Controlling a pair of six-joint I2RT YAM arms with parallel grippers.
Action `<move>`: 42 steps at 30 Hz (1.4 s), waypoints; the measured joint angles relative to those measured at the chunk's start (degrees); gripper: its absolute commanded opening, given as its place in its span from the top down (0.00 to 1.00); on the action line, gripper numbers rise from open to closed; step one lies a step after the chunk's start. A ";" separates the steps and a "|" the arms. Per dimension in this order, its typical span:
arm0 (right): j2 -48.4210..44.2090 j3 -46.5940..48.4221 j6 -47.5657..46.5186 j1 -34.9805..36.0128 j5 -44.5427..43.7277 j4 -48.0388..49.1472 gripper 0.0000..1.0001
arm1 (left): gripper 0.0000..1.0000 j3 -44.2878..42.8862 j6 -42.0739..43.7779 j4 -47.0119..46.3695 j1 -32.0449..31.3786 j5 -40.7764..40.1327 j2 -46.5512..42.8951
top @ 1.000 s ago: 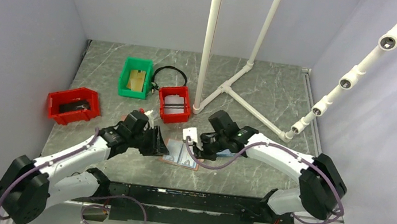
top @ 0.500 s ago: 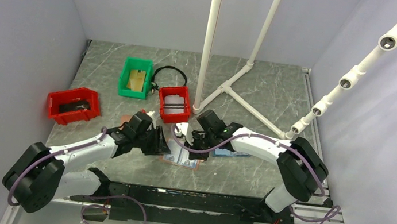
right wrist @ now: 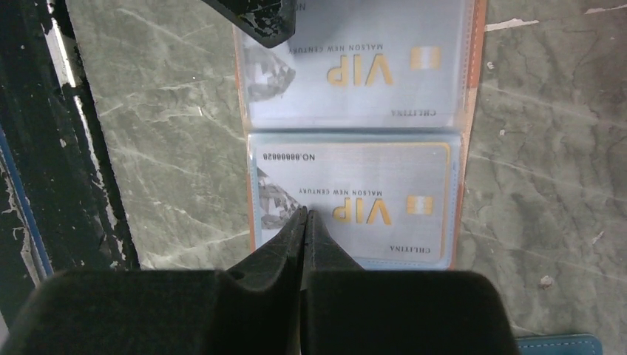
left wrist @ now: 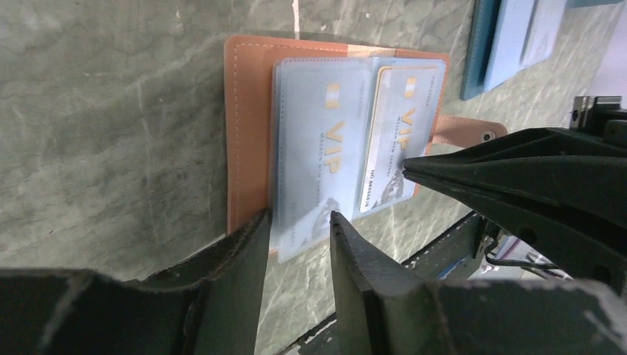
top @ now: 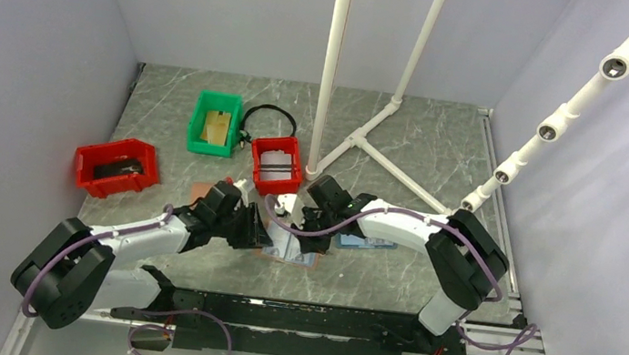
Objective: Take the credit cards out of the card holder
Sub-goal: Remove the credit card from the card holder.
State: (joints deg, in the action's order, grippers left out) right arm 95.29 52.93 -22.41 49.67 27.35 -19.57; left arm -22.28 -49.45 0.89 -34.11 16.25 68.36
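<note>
Brown leather-look bifold card holder point(top: 288, 247) lies open on the grey marbled table point(top: 444, 140), at six o'clock from a small red plastic bin point(top: 277, 165). The left gripper point(left wrist: 299, 218), jaws part-open, straddles a clear sleeve's corner from nine o'clock, gripping nothing visible. The right gripper point(right wrist: 304, 212), pinched shut, rests its tips on one of the pale grey VIP credit cards point(right wrist: 355, 200). Best bet: pin the holder firmly, then drag the card steadily toward the sleeve's open edge.

Grey marbled table point(top: 443, 149), cluttered.
Bore the open card holder point(left wrist: 248, 133) beneath the right claw point(right wrist: 305, 211), a blue holder point(top: 373, 243) just to the right of it, a green bin point(top: 214, 123) and red bin point(top: 277, 165) beyond the left claw point(left wrist: 299, 216).
</note>
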 measured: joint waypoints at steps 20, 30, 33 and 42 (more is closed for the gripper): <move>0.02 0.74 3.67 -4.52 4.87 -0.52 0.81 | 0.78 4.94 -7.61 -20.20 0.00 8.33 4.72; -0.04 0.79 11.34 -8.68 9.38 0.55 0.70 | 0.81 5.18 -12.35 -36.89 -0.83 12.79 14.67; -0.04 0.79 14.75 -9.70 9.40 1.05 0.62 | 0.78 5.18 -13.05 -39.43 -1.16 13.42 16.04; -0.04 0.63 22.69 -14.19 12.90 3.37 0.57 | 0.65 5.01 -13.38 -40.54 -1.79 13.90 15.39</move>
State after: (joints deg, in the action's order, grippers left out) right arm 95.24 53.56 0.27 35.48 40.25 -16.21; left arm -17.28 -62.83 -39.66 -35.90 30.15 83.74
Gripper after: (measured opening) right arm 0.425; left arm 0.334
